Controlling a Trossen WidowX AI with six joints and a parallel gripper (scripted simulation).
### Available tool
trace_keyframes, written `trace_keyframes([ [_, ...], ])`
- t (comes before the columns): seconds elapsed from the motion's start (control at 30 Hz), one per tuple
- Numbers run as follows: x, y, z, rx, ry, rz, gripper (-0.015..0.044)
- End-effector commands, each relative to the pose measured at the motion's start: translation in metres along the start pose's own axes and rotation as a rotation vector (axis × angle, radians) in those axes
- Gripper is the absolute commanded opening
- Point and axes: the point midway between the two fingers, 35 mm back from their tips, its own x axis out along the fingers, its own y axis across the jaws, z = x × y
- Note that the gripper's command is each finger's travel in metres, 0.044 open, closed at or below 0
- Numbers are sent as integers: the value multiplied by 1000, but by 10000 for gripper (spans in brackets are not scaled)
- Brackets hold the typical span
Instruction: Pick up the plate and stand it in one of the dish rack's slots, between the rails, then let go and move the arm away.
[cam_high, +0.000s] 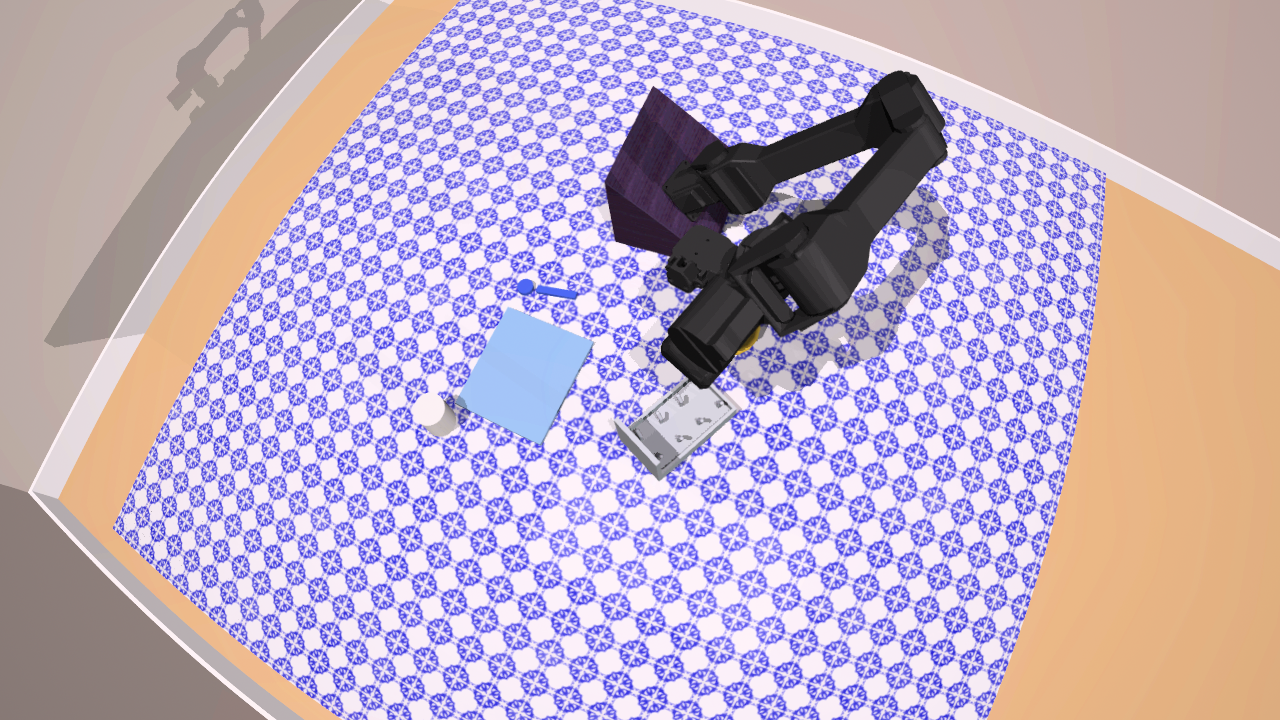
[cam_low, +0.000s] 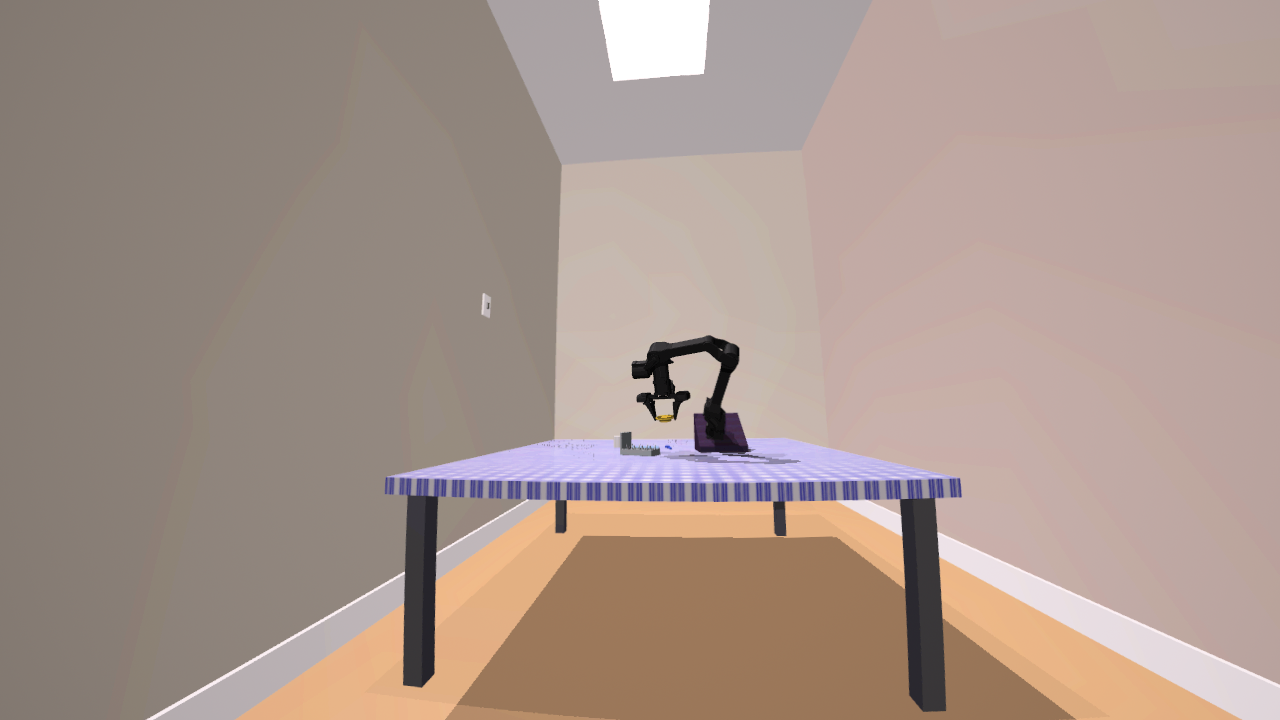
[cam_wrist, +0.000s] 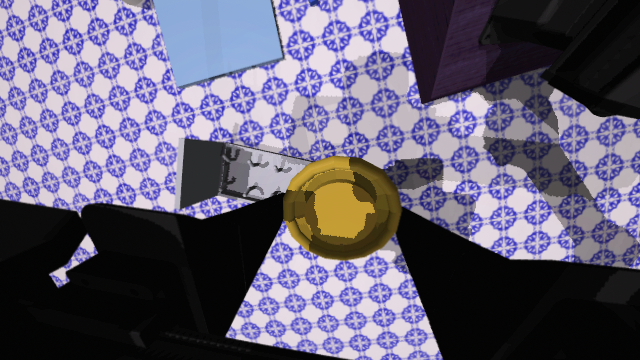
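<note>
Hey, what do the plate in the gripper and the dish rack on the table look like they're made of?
The plate, clamped in the gripper, looks like glazed ceramic or brass-toned metal: deep yellow-gold with a slight sheen and ringed rim. Which one is unclear. The dish rack looks like pale grey metal or hard plastic: flat matte walls, thin prongs. The table covering looks like printed cloth.

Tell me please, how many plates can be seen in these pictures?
1. The yellow plate is held in the end effector, above the table and beside the dish rack. No other is hidden under the arm.
</note>
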Motion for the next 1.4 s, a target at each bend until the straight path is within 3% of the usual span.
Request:
trace_keyframes([
  [0.0,10,-2,5,-40,-77,3,0],
  [0.67,47,3,28,-340,-503,106,0],
  [1.37,63,19,29,-620,-856,363,0],
])
